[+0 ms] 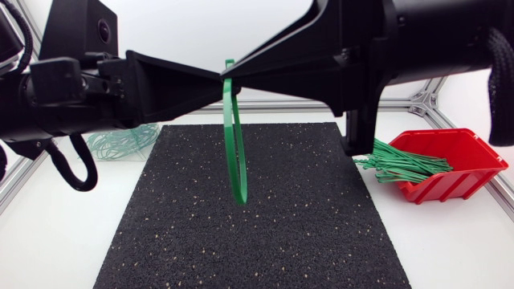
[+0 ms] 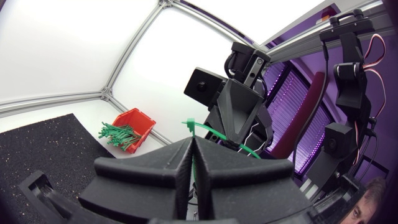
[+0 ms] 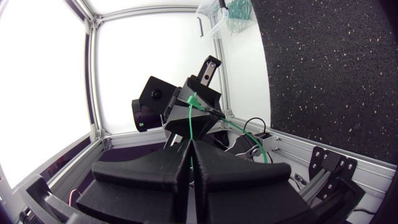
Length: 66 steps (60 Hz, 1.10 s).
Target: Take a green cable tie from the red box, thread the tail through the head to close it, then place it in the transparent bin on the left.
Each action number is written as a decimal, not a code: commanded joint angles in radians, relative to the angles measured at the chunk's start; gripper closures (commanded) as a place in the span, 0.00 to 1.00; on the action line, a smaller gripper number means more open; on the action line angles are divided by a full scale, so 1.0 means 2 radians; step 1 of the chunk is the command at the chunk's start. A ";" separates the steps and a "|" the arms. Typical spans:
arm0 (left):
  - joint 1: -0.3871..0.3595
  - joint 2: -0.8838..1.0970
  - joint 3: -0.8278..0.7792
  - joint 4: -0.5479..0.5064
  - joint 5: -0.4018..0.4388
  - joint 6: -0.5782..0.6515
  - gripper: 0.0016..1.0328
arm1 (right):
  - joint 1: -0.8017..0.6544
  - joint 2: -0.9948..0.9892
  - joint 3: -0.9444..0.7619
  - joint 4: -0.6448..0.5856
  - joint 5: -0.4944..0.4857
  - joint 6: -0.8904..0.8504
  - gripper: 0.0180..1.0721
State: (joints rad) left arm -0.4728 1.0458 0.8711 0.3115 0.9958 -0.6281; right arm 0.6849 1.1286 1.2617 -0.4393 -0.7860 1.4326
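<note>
Overhead, the matte black, wedge-fingered left gripper (image 1: 217, 78) and its twin, the right gripper (image 1: 231, 74), meet tip to tip above the black rubber mat flecked with pale specks (image 1: 265, 233). A slim green plastic cable tie (image 1: 234, 148) hangs from them as a narrow, flat-banded loop, clear of the mat. Only this view shows the loop's full length; its upper end pokes up above where the two tips cross. The left wrist view shows the tie's small square head, just ahead of the left fingertips, with the band running down into the slit between them: those fingers are clamped on the band. The right wrist view gives the opposite side, the right fingers pressed together on a green strip, so each pincer grasps the cable tie. Whether the tail has passed through the head cannot be made out in any view. The open-fronted red plastic box (image 1: 458, 164), right of the mat, holds a bundle of loose green ties (image 1: 401, 167) spilling over its lip; the right arm's black bracket overlaps the bundle's left end overhead. The clear-walled transparent bin (image 3: 211, 23), beside the mat's far left corner, is plainest in the right wrist view, thin green loops (image 3: 239, 12) showing through it; overhead the left arm covers part of it.
</note>
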 commanded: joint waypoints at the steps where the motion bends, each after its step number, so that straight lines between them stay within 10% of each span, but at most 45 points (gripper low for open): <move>1: -0.004 -0.014 -0.008 0.005 0.004 0.003 0.97 | -0.009 0.008 -0.008 0.004 0.003 0.017 0.95; 66: -0.008 -0.032 -0.016 0.004 0.006 0.006 0.97 | -0.020 0.042 0.016 0.022 0.010 0.015 0.90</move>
State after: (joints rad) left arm -0.4797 1.0187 0.8562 0.3038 0.9737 -0.6277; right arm 0.6468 1.1954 1.2865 -0.3996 -0.7929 1.4406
